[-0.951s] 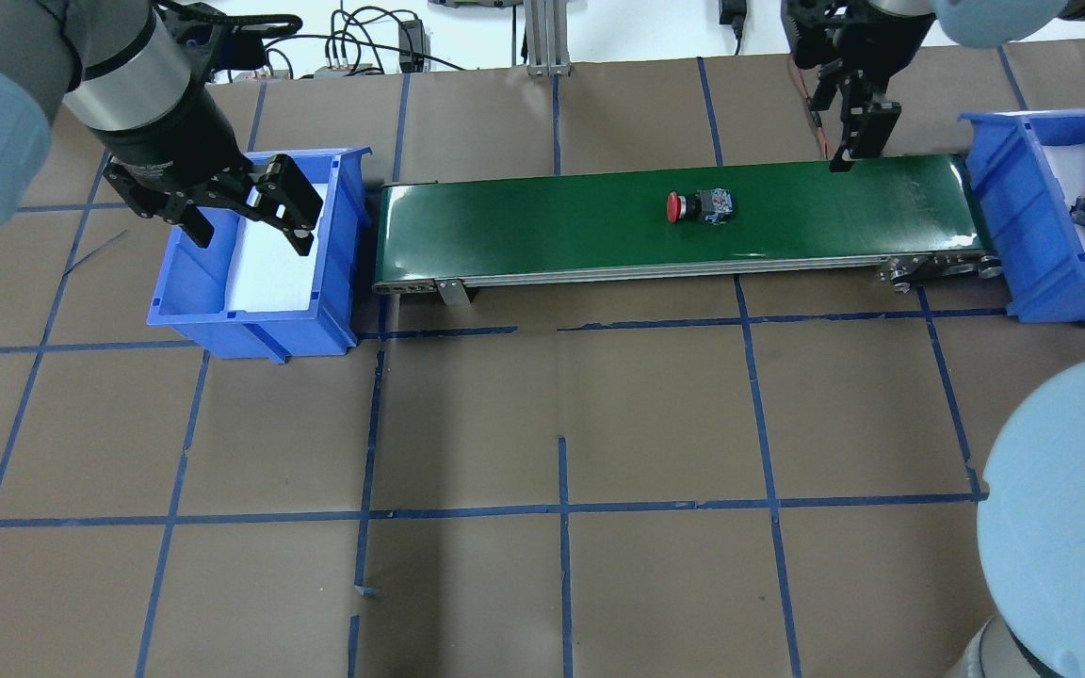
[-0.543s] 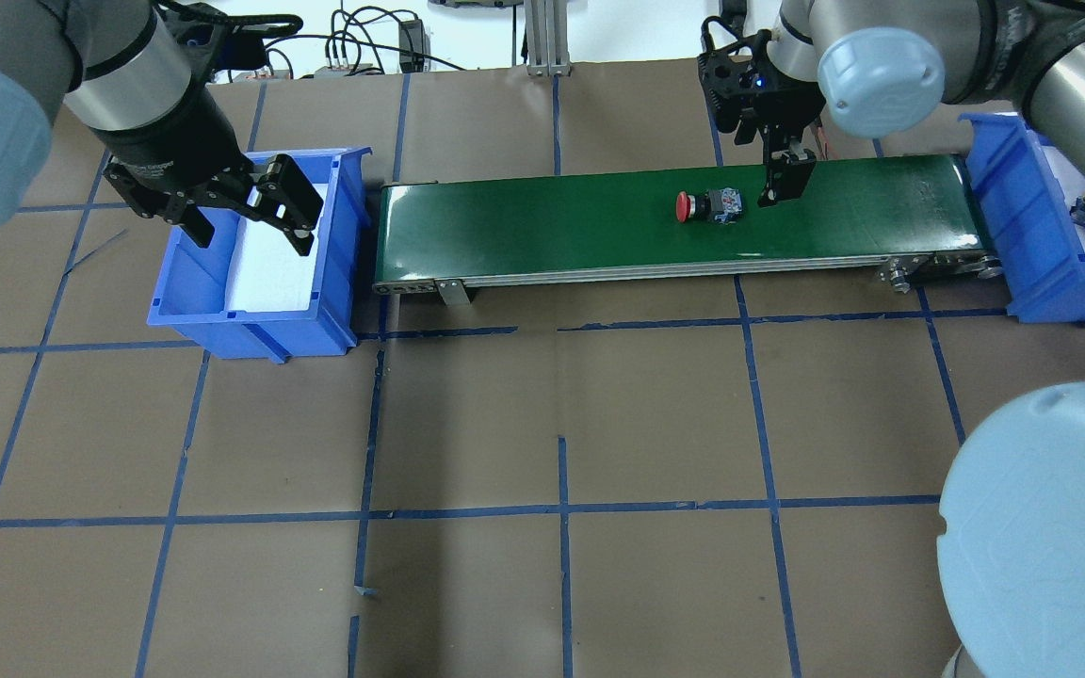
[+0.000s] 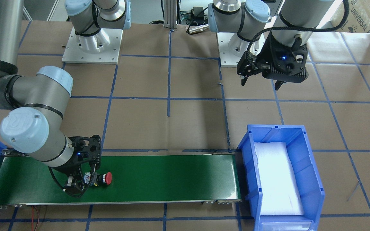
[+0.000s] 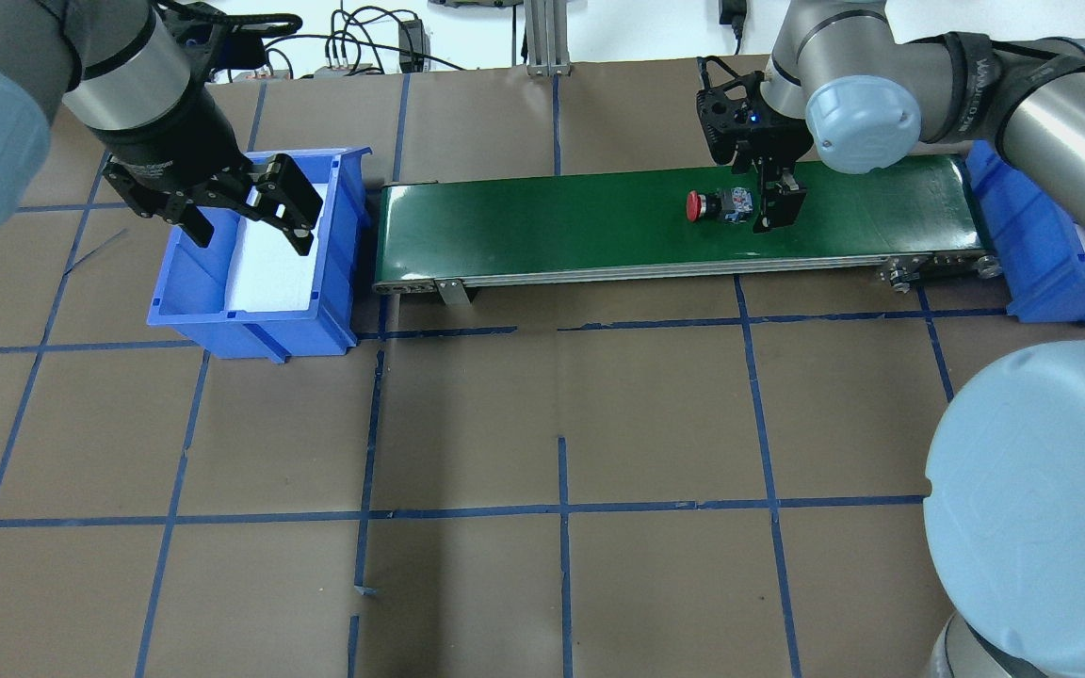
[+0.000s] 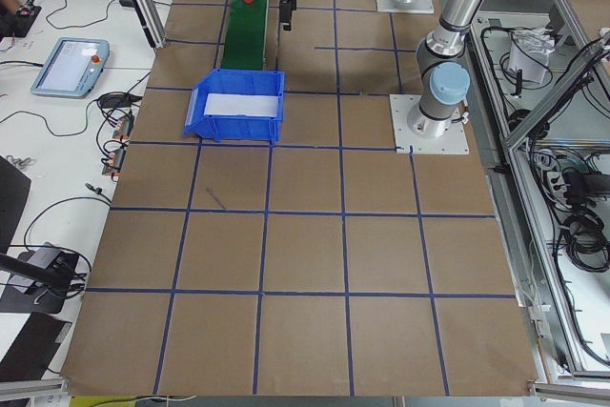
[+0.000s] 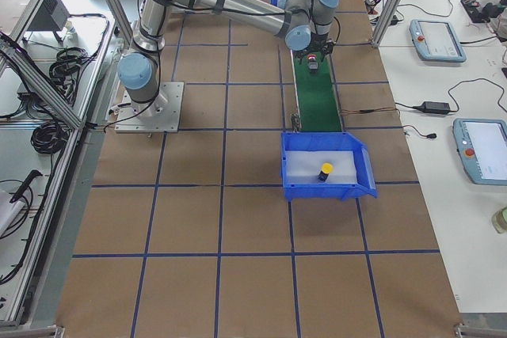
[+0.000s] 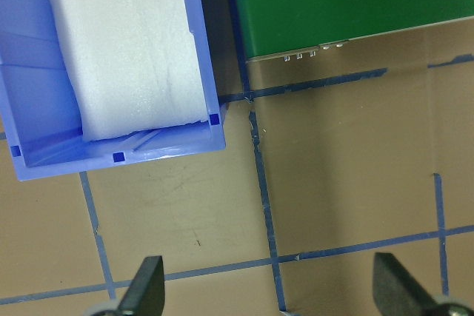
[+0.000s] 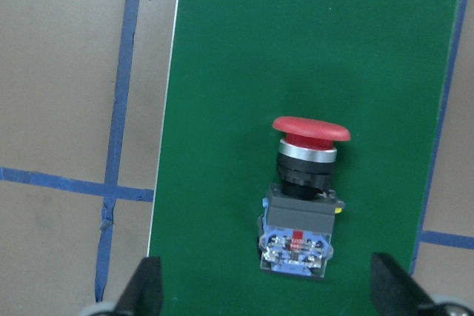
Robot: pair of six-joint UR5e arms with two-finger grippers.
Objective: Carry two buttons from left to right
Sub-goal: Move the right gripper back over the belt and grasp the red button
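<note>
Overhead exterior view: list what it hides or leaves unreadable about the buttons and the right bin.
- Yellow button: hidden overhead by the right arm; tiny in the exterior right view.
- Right bin: inside covered by that arm, cut off by the edge.
- Red button: whether the right gripper touches its body cannot be told overhead.

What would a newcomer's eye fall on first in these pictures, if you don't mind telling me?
The red button lies on its side on the green conveyor belt, with the open right gripper poised over it. The yellow button sits in the right blue bin, while the open left gripper hangs high near the left blue bin.
</note>
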